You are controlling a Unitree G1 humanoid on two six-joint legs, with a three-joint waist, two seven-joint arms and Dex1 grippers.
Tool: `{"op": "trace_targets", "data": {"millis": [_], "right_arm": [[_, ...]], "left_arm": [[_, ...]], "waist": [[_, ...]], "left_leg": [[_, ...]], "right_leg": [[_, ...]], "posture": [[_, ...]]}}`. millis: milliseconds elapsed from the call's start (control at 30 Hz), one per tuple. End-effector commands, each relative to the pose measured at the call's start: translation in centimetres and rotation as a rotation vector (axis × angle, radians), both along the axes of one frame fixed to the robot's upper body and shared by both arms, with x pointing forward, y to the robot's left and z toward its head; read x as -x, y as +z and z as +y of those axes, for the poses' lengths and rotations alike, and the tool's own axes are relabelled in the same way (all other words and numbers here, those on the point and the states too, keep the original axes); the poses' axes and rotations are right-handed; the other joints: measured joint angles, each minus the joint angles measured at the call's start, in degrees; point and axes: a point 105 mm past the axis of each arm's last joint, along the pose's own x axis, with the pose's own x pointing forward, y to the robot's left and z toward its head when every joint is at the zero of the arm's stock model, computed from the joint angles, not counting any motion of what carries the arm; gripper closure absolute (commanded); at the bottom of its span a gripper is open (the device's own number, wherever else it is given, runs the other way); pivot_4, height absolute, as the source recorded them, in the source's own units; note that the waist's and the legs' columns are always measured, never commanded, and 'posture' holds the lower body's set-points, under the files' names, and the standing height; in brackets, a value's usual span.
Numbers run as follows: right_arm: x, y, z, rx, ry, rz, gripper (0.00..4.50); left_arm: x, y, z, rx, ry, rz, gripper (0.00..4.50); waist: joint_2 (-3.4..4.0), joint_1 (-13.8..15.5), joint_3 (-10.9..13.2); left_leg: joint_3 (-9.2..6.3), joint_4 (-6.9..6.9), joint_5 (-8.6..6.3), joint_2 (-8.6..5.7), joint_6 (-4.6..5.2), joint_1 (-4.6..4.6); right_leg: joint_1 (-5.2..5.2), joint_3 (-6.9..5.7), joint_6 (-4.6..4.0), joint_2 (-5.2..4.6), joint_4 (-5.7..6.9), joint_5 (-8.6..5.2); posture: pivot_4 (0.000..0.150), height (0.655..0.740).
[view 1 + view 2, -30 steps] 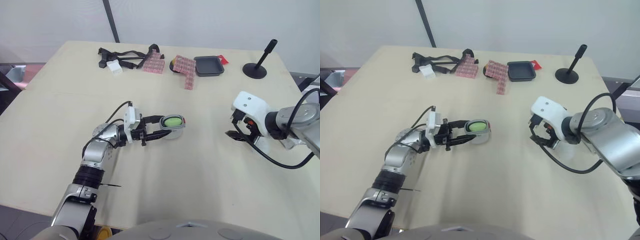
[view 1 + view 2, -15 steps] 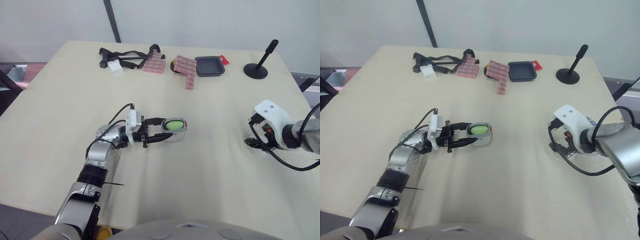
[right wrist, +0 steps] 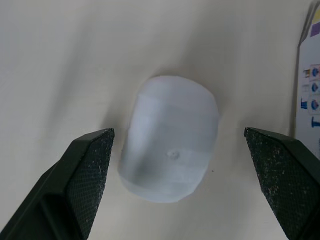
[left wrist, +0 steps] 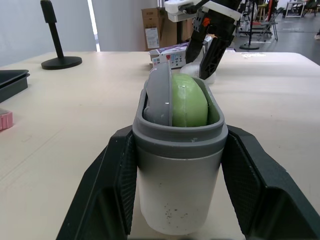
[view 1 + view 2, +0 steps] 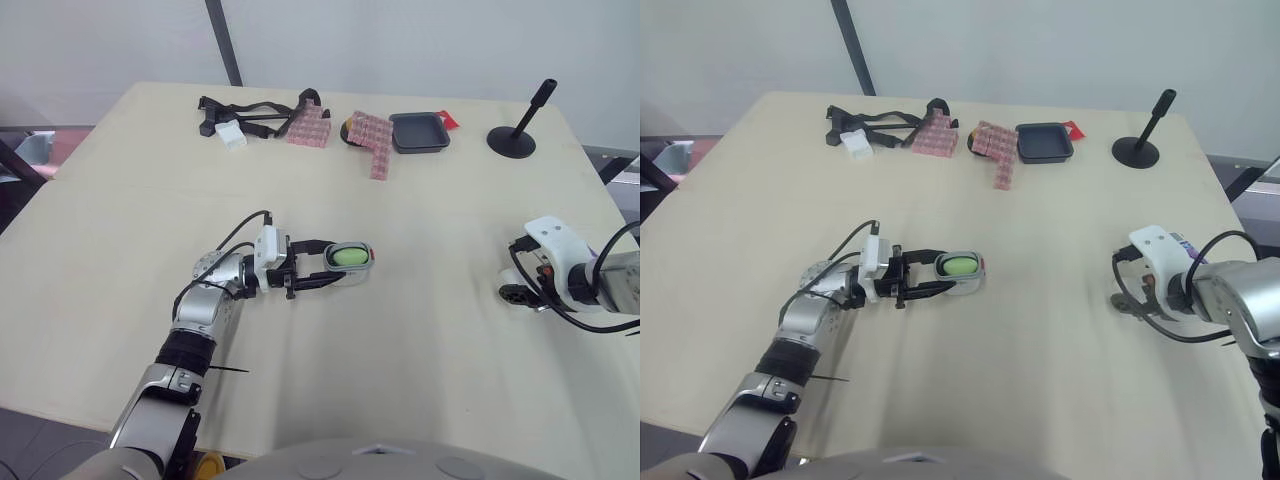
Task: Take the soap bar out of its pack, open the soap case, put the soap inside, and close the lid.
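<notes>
**Q.** Which step is in hand, and where do the parts lie?

**A.** By judgement, fetching the lid. The right gripper hangs over the translucent white lid, which lies flat on the desk near its right edge, just beside the printed soap pack. The two fingers are spread wide, one on each side of the lid and clear of it.

**Q.** How is that step done well?

**A.** Descend straight until the pads flank the lid's side walls, centre the lid between them, then close gently. The shell looks thin and smooth, so it is likely to skid or pop free under a hard or off-centre squeeze. Keep the outer finger off the pack. Carry the lid level and match its outline to the case rim before pressing down.

**Q.** Containers and contents?

**A.** The grey soap case is held up just above the middle of the desk, pinched across its width by the left gripper. Inside are the green soap bar and a grey inner plate standing on edge against it. If the plate stands proud of the rim, it may keep the lid from seating. The black tray at the far edge holds nothing discernible.
</notes>
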Motion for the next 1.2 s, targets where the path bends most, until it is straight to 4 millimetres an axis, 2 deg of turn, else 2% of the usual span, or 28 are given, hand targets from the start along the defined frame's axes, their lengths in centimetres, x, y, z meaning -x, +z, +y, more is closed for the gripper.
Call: {"op": "trace_targets", "data": {"millis": [33,67,100,233,333,533,700,933,1200], "right_arm": [[-0.2,-0.1,-0.1,0.014,-0.015,-0.005,0.03],[-0.2,0.0,-0.1,0.022,-0.016,-0.010,0.03],[-0.1,0.0,-0.1,0.022,-0.013,-0.009,0.28],[0.0,0.1,-0.1,0.025,-0.004,-0.008,1.66],[0.0,0.5,0.2,0.042,0.019,-0.026,2.50],[-0.8,4.7,2.7,0.044,0.207,-0.179,2.51],[-0.6,8.1,6.4,0.036,0.479,-0.316,2.51],[0.1,10.1,10.2,0.026,0.784,-0.410,2.51],[0.0,10.9,11.9,0.015,0.912,-0.408,2.51]], "left_arm": [[-0.2,1.0,-0.1,0.020,0.002,-0.050,2.56],[-0.2,1.0,-0.1,0.021,0.002,-0.051,2.56],[-0.2,1.0,-0.1,0.021,0.003,-0.052,2.56],[-0.3,1.0,-0.1,0.023,0.005,-0.053,2.56],[-0.3,1.0,-0.2,0.026,0.003,-0.051,2.56],[-0.4,1.5,-1.1,0.055,-0.012,-0.050,2.56],[-0.5,2.0,-2.3,0.075,-0.053,-0.058,2.56],[-0.8,1.8,-4.7,0.096,-0.104,-0.045,2.56],[-0.7,0.6,-5.4,0.073,-0.129,-0.040,2.56]], "waist": [[0.00,0.0,0.0],[0.00,0.0,0.0],[0.00,0.0,0.0],[0.00,0.1,0.0],[0.00,0.2,0.0],[0.07,0.0,0.0],[0.07,0.2,0.0],[0.06,-0.1,0.0],[0.06,-0.2,0.0]], "left_leg": [[0.00,0.00,0.00,0.00,0.00,0.00],[0.00,0.00,0.00,0.00,0.00,0.01],[0.00,0.00,0.00,-0.01,0.00,0.02],[0.00,0.00,0.00,-0.01,0.00,0.02],[0.00,0.01,0.00,-0.01,0.00,0.02],[-0.01,-0.01,0.00,-0.01,-0.01,0.00],[-0.02,-0.01,-0.01,0.00,0.00,0.00],[-0.01,-0.01,-0.01,-0.01,0.02,-0.02],[-0.02,-0.01,-0.01,0.01,0.03,-0.02]], "right_leg": [[0.00,0.00,0.00,0.00,0.00,0.00],[0.00,0.00,0.00,0.00,0.00,0.00],[0.02,-0.01,0.00,0.00,0.00,0.00],[0.03,0.00,0.00,-0.02,-0.01,0.00],[0.03,-0.01,0.00,-0.03,-0.02,0.00],[0.01,0.00,0.00,-0.01,-0.03,0.00],[0.02,0.00,0.01,-0.02,-0.05,0.00],[0.02,0.00,0.01,-0.02,0.05,0.00],[0.02,0.01,0.00,0.00,0.17,0.00]], "posture": [[0.150,0.7400],[0.150,0.7400],[0.150,0.7400],[0.150,0.7400],[0.150,0.7400],[0.150,0.7400],[0.150,0.7400],[0.150,0.7400],[0.150,0.7400]]}}
